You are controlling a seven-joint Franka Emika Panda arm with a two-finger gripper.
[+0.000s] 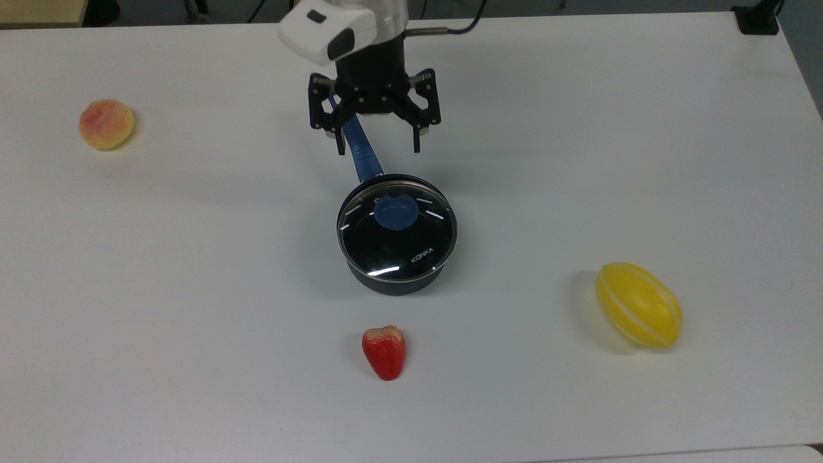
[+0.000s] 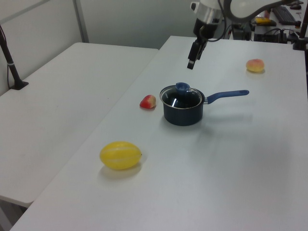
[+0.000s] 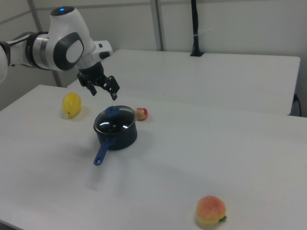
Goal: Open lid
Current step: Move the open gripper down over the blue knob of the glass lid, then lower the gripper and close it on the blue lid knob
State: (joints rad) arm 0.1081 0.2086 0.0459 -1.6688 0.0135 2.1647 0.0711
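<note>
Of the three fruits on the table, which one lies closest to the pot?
The red fruit, just below the pot in the top view. The peach and yellow melon lie much farther out.

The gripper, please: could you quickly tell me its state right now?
Gripper: open, holding nothing, hanging above the saucepan handle, clear of the lid.
</note>
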